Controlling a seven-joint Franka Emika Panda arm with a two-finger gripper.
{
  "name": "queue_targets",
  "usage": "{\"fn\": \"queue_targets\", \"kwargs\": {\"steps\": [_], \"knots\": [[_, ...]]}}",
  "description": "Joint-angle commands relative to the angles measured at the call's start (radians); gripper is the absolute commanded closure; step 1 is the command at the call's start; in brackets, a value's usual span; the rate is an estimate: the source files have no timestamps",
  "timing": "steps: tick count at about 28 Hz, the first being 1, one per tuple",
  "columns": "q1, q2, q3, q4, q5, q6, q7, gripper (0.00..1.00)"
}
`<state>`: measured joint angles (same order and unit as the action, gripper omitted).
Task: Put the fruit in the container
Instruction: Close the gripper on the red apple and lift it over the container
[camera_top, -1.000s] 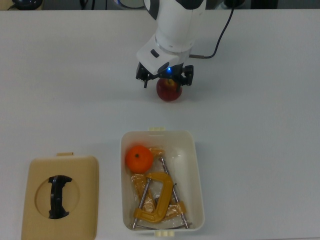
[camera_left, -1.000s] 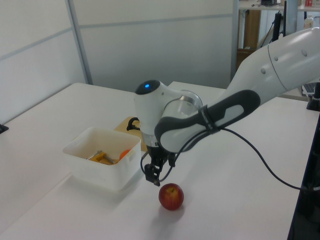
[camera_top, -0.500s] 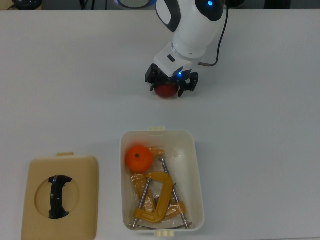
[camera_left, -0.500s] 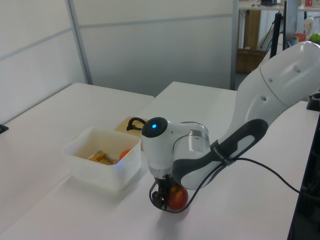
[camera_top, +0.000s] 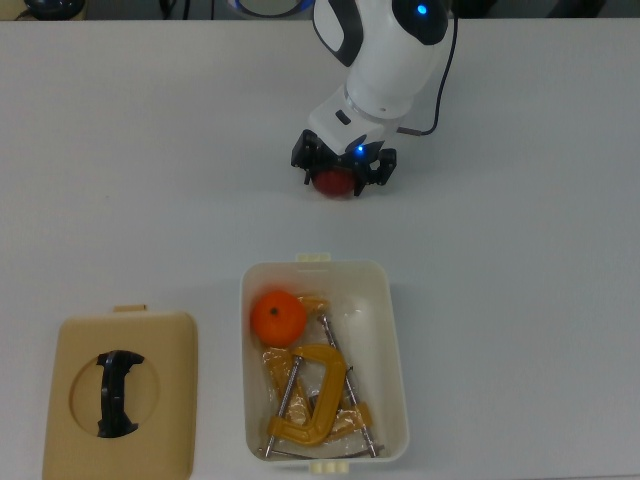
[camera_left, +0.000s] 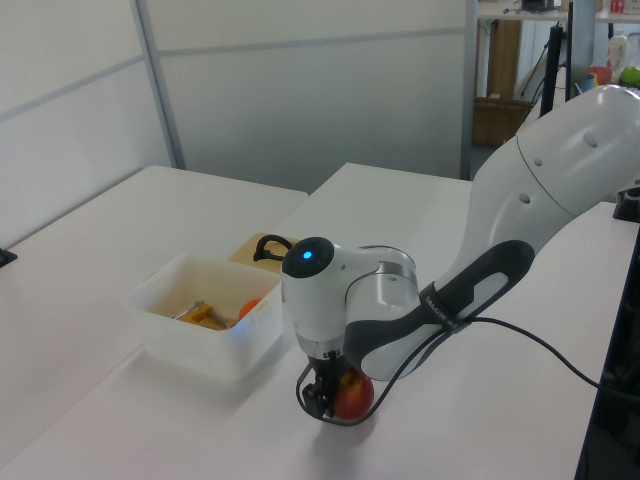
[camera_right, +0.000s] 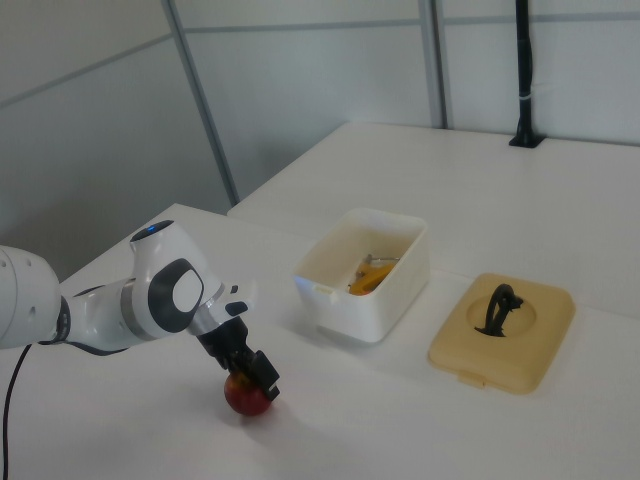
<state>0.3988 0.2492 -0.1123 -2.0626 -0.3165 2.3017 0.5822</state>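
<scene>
A dark red apple (camera_top: 335, 185) rests on the white table, above the container in the top view. My gripper (camera_top: 342, 172) is lowered straight over it and hides its upper half. From the side, the gripper (camera_left: 335, 400) reaches down to table height around the apple (camera_left: 356, 395). The right view has the same apple (camera_right: 243, 400) under the gripper (camera_right: 252, 384). The orange (camera_top: 277, 317) lies inside the cream-white container (camera_top: 397, 340), in its upper left corner in the top view.
A yellow-orange C-clamp, metal rods and wrapped pieces fill the rest of the tub. A flat tan lid with a black handle (camera_top: 160, 400) lies at the top view's lower left. The arm's black cable (camera_top: 440, 80) trails behind the wrist.
One second ago the gripper hung above and beside the apple. It has since dropped down around the fruit, and has barely moved over the last half second.
</scene>
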Motion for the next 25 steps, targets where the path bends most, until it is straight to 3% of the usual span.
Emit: {"fn": "queue_targets", "kwargs": {"steps": [1,12,19,21,25], "knots": [[-0.001,-0.021,-0.02,0.042,0.0,0.019,0.031,1.0],[-0.014,0.004,-0.121,0.326,0.163,0.018,0.074,1.0],[-0.031,0.097,-0.145,0.466,0.165,0.024,0.215,1.0],[-0.041,0.152,-0.147,0.522,0.157,0.041,0.275,1.0],[-0.051,0.214,-0.148,0.565,0.14,0.099,0.368,1.0]]}}
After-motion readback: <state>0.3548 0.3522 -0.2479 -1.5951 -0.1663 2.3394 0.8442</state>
